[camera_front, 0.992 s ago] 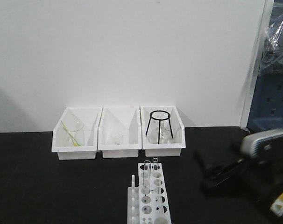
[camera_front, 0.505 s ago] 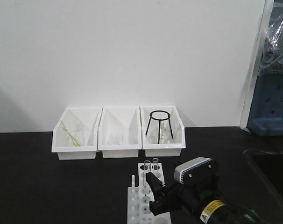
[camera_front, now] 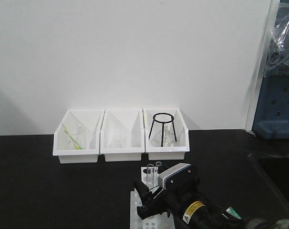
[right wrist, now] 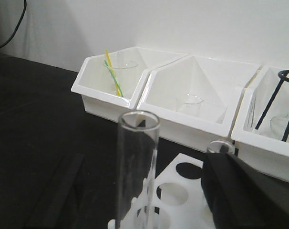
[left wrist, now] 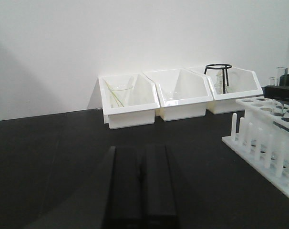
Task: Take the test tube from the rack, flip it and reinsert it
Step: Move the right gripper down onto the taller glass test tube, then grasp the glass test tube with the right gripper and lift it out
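Right wrist: test tube [right wrist: 136, 171] between jaws

No readable text; yellow sticker [camera_front: 194, 208] illegible.

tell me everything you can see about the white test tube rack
The rack is white plastic, two-tiered: a top plate with round holes of several sizes above a base lined with thin upright pegs. It stands flat on the black table, before three white bins. Two clear test tubes stand upright in its far-end holes; the right gripper hangs over it.
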